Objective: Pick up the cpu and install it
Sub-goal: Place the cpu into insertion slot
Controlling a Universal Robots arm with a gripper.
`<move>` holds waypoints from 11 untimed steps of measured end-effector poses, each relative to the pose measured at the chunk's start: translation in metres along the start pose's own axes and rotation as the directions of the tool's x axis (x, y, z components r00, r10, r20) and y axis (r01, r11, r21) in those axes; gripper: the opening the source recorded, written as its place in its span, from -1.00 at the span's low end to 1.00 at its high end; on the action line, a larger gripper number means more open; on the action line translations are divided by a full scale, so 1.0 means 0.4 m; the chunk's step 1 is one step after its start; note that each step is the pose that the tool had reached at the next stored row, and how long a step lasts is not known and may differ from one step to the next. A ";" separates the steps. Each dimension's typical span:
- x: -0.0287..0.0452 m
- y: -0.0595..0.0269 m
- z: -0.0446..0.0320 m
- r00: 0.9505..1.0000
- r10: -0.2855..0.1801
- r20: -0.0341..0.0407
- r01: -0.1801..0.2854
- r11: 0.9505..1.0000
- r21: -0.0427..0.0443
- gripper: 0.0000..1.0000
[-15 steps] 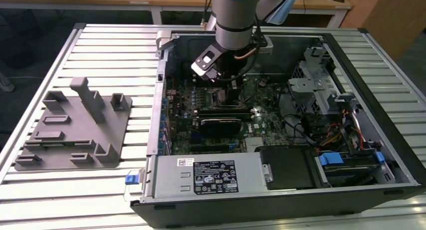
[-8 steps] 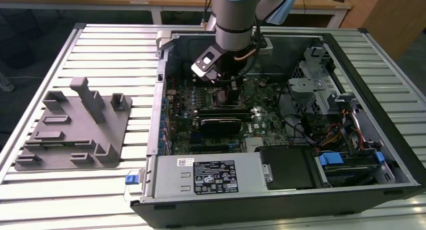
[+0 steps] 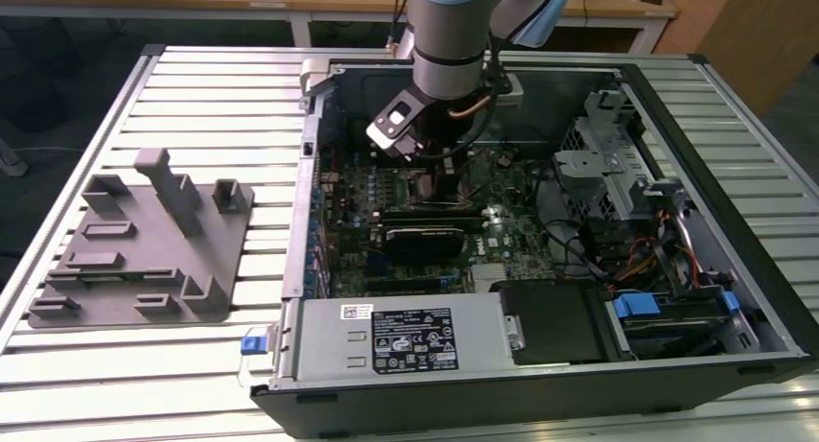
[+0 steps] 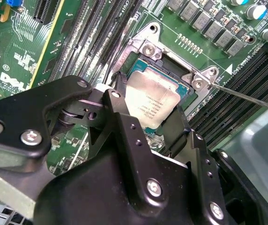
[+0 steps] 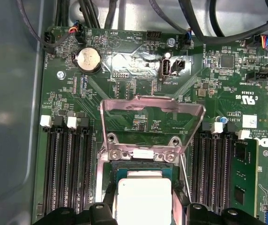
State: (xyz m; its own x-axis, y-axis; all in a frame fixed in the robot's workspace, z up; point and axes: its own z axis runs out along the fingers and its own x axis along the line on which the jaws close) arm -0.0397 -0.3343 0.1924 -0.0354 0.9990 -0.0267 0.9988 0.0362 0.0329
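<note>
Lying on its side with its open face up, one black computer case (image 3: 716, 174) takes up the centre and the exterior view's right, on a slatted metal table (image 3: 218, 97). Inside it are a green motherboard (image 3: 505, 188) and, toward the lower edge of the frame, a grey power supply (image 3: 397, 332). One robot arm (image 3: 448, 39) reaches down from the upper centre into the case. In both wrist views the cpu (image 4: 150, 105) (image 5: 144, 197), a single silver-topped square, sits at the motherboard's socket (image 5: 143, 165). The gripper (image 4: 151, 97) is closed on the cpu, its two black fingers (image 4: 120, 93) at opposite edges. The socket's hinged metal load plate (image 5: 152, 110) stands swung open, leaving the socket uncovered. Two silver screws (image 4: 148, 49) mark the frame's corners, and a thin metal lever (image 4: 246, 96) runs out beside it. Black memory slots (image 5: 70, 164) run close along both sides of the socket, so room there is tight. One round coin battery (image 5: 88, 60) lies beyond the load plate. At the exterior view's left, well apart from the case, one grey fixture block (image 3: 141, 260) rests on the table.
</note>
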 end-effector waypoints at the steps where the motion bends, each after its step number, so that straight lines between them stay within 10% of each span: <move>1: 0.000 0.000 0.001 1.000 0.000 0.000 0.000 1.000 0.000 0.08; 11: 0.000 0.000 0.005 1.000 0.016 0.001 -0.016 1.000 0.001 0.08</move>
State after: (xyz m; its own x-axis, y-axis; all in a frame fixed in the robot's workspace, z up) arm -0.0398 -0.3344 0.1904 -0.0198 0.9994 -0.0269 0.9993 0.0207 0.0326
